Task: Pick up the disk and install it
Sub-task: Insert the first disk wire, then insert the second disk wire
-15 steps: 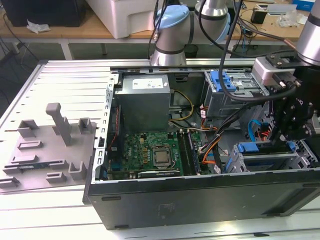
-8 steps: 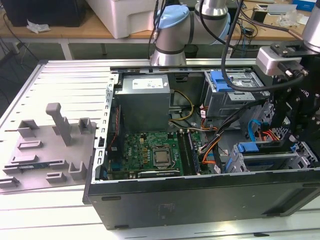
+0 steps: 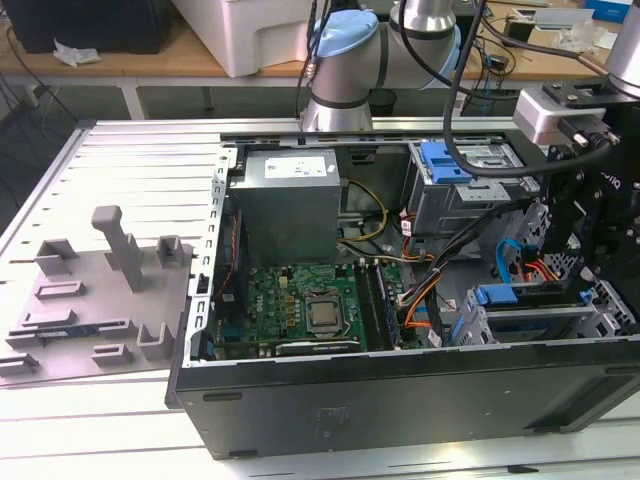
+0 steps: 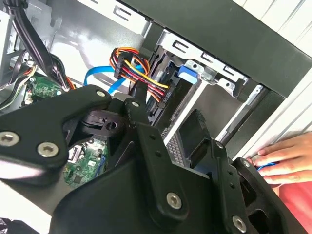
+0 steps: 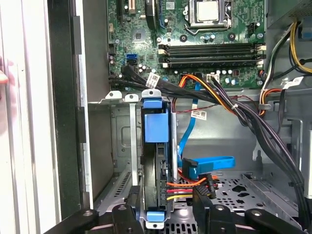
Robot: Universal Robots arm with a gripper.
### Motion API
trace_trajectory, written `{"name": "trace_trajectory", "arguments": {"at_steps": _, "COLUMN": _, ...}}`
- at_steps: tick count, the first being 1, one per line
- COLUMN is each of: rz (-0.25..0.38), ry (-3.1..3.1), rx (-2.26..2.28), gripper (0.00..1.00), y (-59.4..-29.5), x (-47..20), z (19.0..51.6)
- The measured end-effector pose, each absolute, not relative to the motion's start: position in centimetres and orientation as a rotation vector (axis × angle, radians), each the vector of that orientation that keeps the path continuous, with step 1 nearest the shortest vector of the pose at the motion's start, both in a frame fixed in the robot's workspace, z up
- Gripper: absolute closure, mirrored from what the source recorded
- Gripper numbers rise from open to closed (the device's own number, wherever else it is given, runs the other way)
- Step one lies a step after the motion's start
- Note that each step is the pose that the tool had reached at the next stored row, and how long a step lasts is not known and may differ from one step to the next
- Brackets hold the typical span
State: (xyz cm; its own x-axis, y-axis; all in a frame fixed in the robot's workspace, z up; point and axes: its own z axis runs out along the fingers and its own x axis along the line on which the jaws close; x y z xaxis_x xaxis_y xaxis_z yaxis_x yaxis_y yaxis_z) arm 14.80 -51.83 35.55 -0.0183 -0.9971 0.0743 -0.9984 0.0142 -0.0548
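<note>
Reaching down at the exterior view's right, the arm holds its black hand (image 3: 590, 240) over the drive bays at the end of the open computer case (image 3: 400, 400), which lies on its side on the table (image 3: 110, 160). The arm's grey joints (image 3: 345, 60) rise behind the case, with cables trailing along them. In the first wrist view the hand (image 5: 165, 214) sits low over the bay, its two black fingers (image 5: 207, 209) spread on either side of the disk (image 5: 156, 161). Whether they press on the disk or merely flank it cannot be told. The disk stands on edge in the metal drive cage (image 5: 122, 146), its blue plastic frame showing at both ends, and red, orange and yellow wires (image 5: 183, 190) run to it beside a blue data cable (image 5: 209, 163). The motherboard (image 5: 195, 44) with its processor socket lies beyond. In the second wrist view a person's fingers (image 4: 282, 158) are over the table beside the case.
</note>
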Motion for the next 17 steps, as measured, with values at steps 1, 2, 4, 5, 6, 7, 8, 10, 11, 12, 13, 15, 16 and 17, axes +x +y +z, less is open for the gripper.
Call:
{"name": "trace_trajectory", "arguments": {"at_steps": 1, "rz": 0.145, "ry": -2.226, "rx": 2.19, "gripper": 0.45, "y": -51.71, "x": 14.8, "z": 35.55}}
{"name": "trace_trajectory", "arguments": {"at_steps": 2, "rz": 0.147, "ry": -2.225, "rx": 2.188, "gripper": 0.45, "y": -51.54, "x": 14.79, "z": 35.55}}
{"name": "trace_trajectory", "arguments": {"at_steps": 4, "rz": 0.149, "ry": -2.224, "rx": 2.187, "gripper": 0.45, "y": -51.43, "x": 14.79, "z": 35.53}}
{"name": "trace_trajectory", "arguments": {"at_steps": 5, "rz": 0.15, "ry": -2.224, "rx": 2.187, "gripper": 0.45, "y": -51.43, "x": 14.79, "z": 35.54}}
{"name": "trace_trajectory", "arguments": {"at_steps": 6, "rz": 0.15, "ry": -2.224, "rx": 2.187, "gripper": 0.45, "y": -51.43, "x": 14.79, "z": 35.54}}
{"name": "trace_trajectory", "arguments": {"at_steps": 7, "rz": 0.15, "ry": -2.224, "rx": 2.187, "gripper": 0.45, "y": -51.43, "x": 14.79, "z": 35.54}}
{"name": "trace_trajectory", "arguments": {"at_steps": 8, "rz": 0.15, "ry": -2.224, "rx": 2.187, "gripper": 0.45, "y": -51.43, "x": 14.79, "z": 35.54}}
{"name": "trace_trajectory", "arguments": {"at_steps": 10, "rz": 0.151, "ry": -2.223, "rx": 2.186, "gripper": 0.45, "y": -51.42, "x": 14.79, "z": 35.55}}
{"name": "trace_trajectory", "arguments": {"at_steps": 11, "rz": 0.151, "ry": -2.223, "rx": 2.186, "gripper": 0.45, "y": -51.41, "x": 14.79, "z": 35.55}}
{"name": "trace_trajectory", "arguments": {"at_steps": 12, "rz": 0.151, "ry": -2.223, "rx": 2.186, "gripper": 0.45, "y": -51.41, "x": 14.79, "z": 35.54}}
{"name": "trace_trajectory", "arguments": {"at_steps": 13, "rz": 0.151, "ry": -2.223, "rx": 2.186, "gripper": 0.45, "y": -51.41, "x": 14.79, "z": 35.54}}
{"name": "trace_trajectory", "arguments": {"at_steps": 15, "rz": 0.151, "ry": -2.223, "rx": 2.186, "gripper": 0.45, "y": -51.41, "x": 14.79, "z": 35.55}}
{"name": "trace_trajectory", "arguments": {"at_steps": 16, "rz": 0.151, "ry": -2.223, "rx": 2.186, "gripper": 0.45, "y": -51.41, "x": 14.79, "z": 35.54}}
{"name": "trace_trajectory", "arguments": {"at_steps": 17, "rz": 0.152, "ry": -2.223, "rx": 2.186, "gripper": 0.45, "y": -51.41, "x": 14.79, "z": 35.55}}
